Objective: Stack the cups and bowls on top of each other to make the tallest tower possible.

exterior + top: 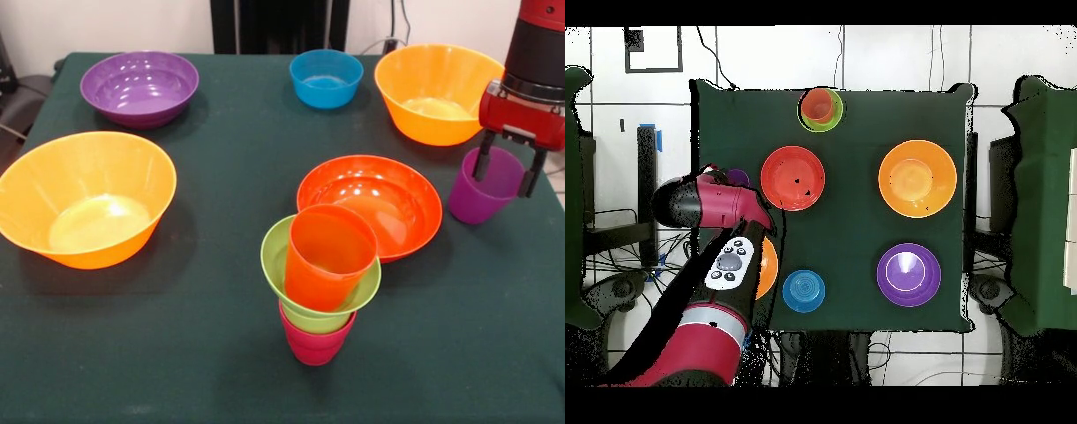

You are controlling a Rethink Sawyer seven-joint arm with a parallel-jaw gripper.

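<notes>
The tower (pixel 320 291) stands at the table's near middle: a crimson cup (pixel 316 344) at the bottom, a small lime green bowl (pixel 281 265) in it, and an orange-red cup (pixel 328 256) leaning in the bowl. It also shows in the overhead view (pixel 821 108). I cannot pick out a separate lime green cup. The purple cup (pixel 477 196) leans to the right at the right edge. My gripper (pixel 507 175) is lowered over it, fingers spread, one finger (pixel 483 164) over the cup's mouth and the other just outside its right wall. In the overhead view the arm hides the gripper, and only a sliver of the purple cup (pixel 738 177) shows.
A red-orange bowl (pixel 371 205) lies between the tower and the purple cup. A large orange bowl (pixel 86 199) sits at the left. A purple bowl (pixel 139 87), a blue bowl (pixel 326 78) and a second orange bowl (pixel 437 93) line the far side.
</notes>
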